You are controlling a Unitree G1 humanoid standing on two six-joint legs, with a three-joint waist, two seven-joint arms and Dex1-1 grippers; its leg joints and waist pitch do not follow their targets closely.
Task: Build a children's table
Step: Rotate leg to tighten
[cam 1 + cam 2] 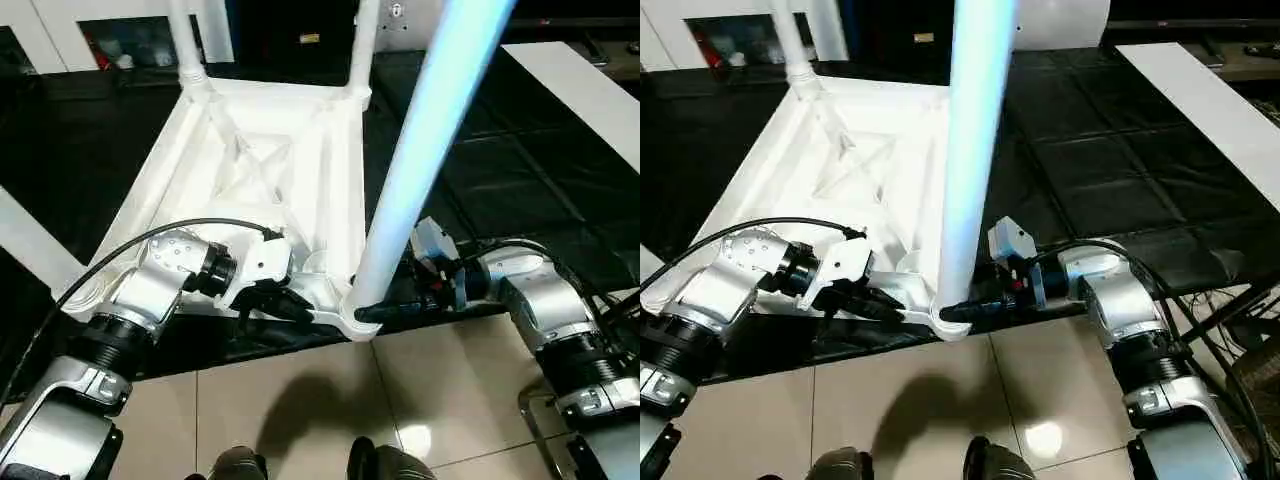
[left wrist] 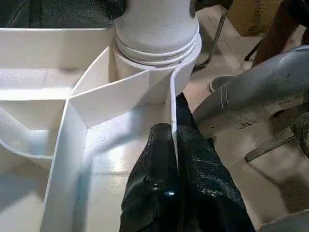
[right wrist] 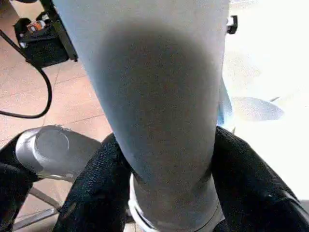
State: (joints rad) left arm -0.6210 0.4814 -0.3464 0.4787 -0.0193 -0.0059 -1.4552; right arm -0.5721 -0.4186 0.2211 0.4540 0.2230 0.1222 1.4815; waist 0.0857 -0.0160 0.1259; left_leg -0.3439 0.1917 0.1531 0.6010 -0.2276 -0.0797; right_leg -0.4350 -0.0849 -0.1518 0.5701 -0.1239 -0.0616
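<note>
**Near-corner leg being seated; tabletop pinned by its rim**

Left side: the left tool (image 1: 285, 303) is clenched on the raised rim of the tabletop (image 1: 250, 160), one black finger (image 2: 154, 183) inside the thin wall and one outside, just beside the near corner socket (image 2: 157, 50). The tabletop lies upside down on a black-covered work table (image 1: 480, 170), its ribbed underside up and its near edge at the edge above the tan floor tiles (image 1: 300, 400).

Centre: two legs already stand in the far sockets, the far left leg (image 1: 185, 40) and the far right leg (image 1: 362, 45). The near left corner carries a leg too.

Right side: the near leg (image 1: 420, 150) rises from the near right socket, leaning slightly to the right in the head view. The right tool (image 1: 400, 305) grasps this leg low down, its fingers (image 3: 96, 193) wrapped on either side of the tube just above the socket collar.

Risks, as judged:
- The leg's lean suggests it may not be square to the socket; pressing or turning it off-axis could jam it or leave it half-seated.
- The left hold is a narrow pinch on thin plastic. Strong force at the leg could make the rim slip out or flex, letting the tabletop slide on the work table.
- A low grasp on a long tube gives little control of the upper end.
</note>
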